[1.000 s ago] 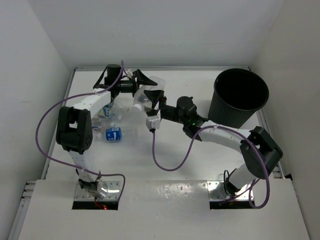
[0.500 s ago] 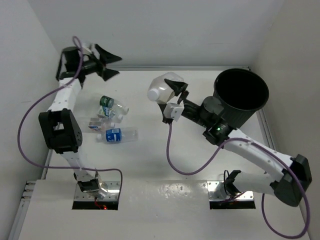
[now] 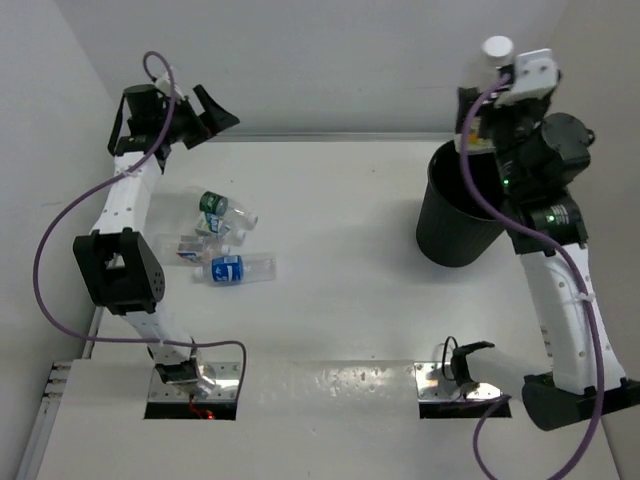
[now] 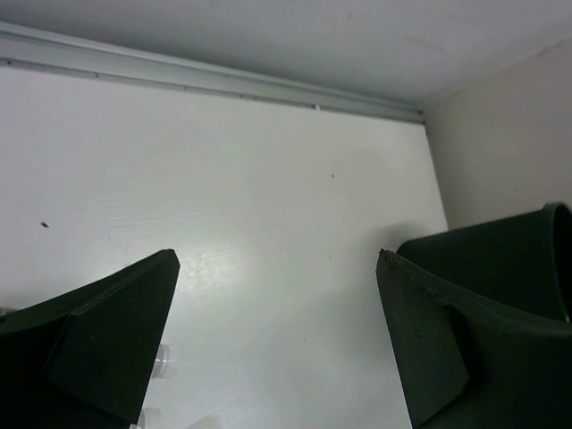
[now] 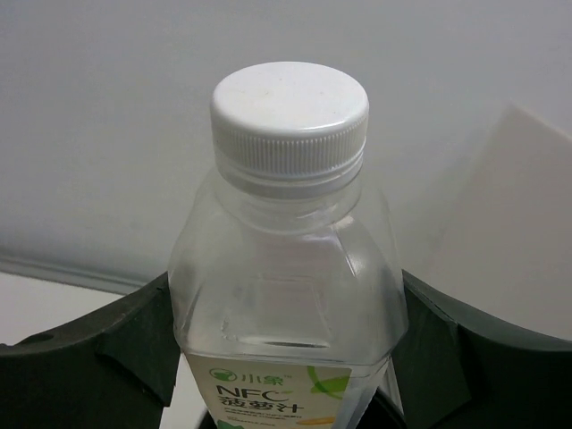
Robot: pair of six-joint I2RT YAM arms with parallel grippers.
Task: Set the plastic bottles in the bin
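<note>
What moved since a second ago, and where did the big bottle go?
The right gripper lifted the big bottle from the middle of the table and swung it high up by the bin, still gripping it. The left gripper opened and pulled back to the far left corner. The small bottles and the bin stayed put.

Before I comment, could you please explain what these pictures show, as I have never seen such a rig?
This is a robot: a left arm and a right arm bolted to a white table, each ending in a two-finger gripper. One picture looks down from above; the other two come from cameras on the wrists. Several small bottles lie on the table's left side. The left gripper is open and empty, up at the far left corner. The right gripper holds a clear, white-capped bottle high by the black bin.
</note>
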